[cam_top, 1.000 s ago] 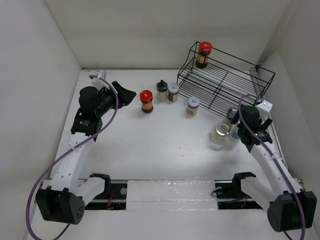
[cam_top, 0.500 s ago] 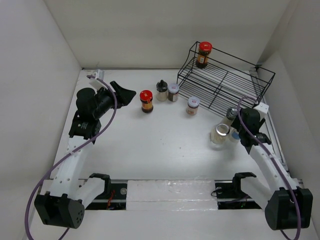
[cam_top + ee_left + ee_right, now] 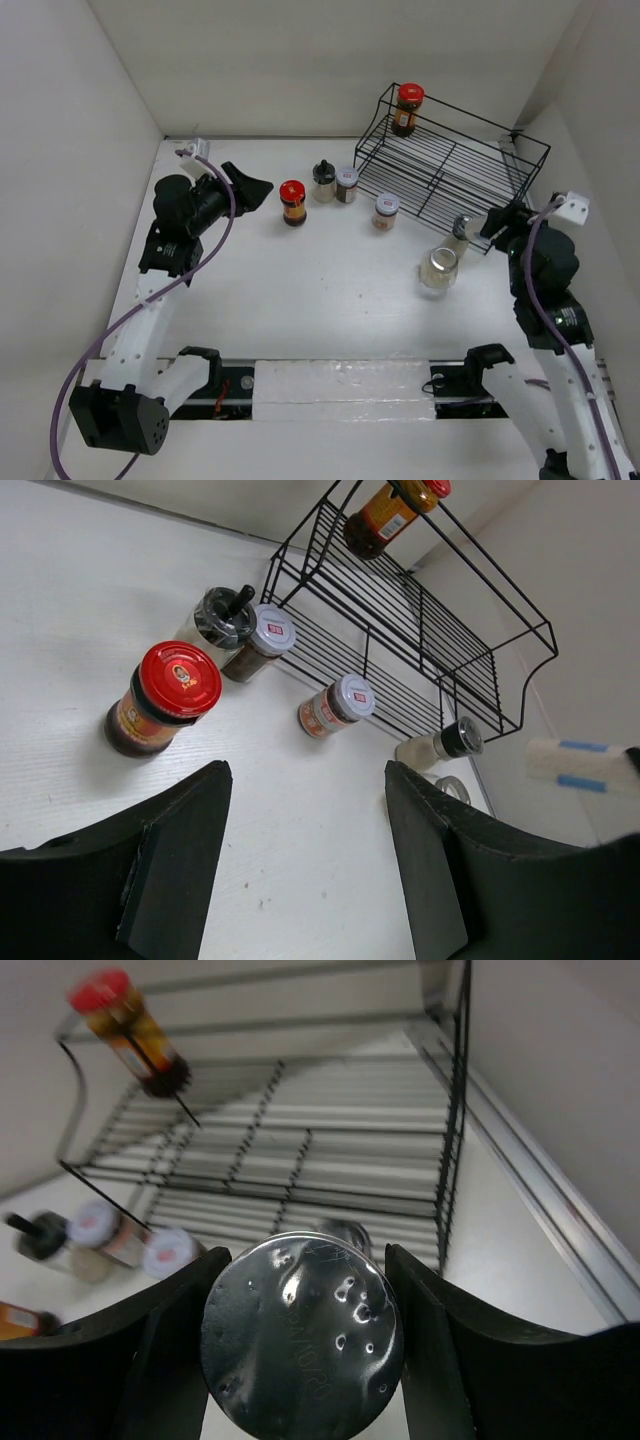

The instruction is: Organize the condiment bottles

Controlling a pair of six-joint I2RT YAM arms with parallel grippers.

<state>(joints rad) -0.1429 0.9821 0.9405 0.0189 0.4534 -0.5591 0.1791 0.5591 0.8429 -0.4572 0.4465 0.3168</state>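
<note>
Apparently the right pincer [image 3: 305, 1355] clasps a shiny, dimpled, silver-capped jar [image 3: 300, 1325]; the left pincer [image 3: 305, 810] gapes, holding nothing.

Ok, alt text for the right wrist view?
A silver-lidded jar sits clamped between the black fingers of the right gripper, filling the foreground. Behind stands the wire rack, a red-capped jar on its top tier; other jars blur at left.

table [image 3: 300, 310] | far right corner: wire rack [image 3: 450, 165] | far middle: cluster of four jars [image 3: 323, 183] | near right edge: pair of jars [image 3: 441, 268]
</note>
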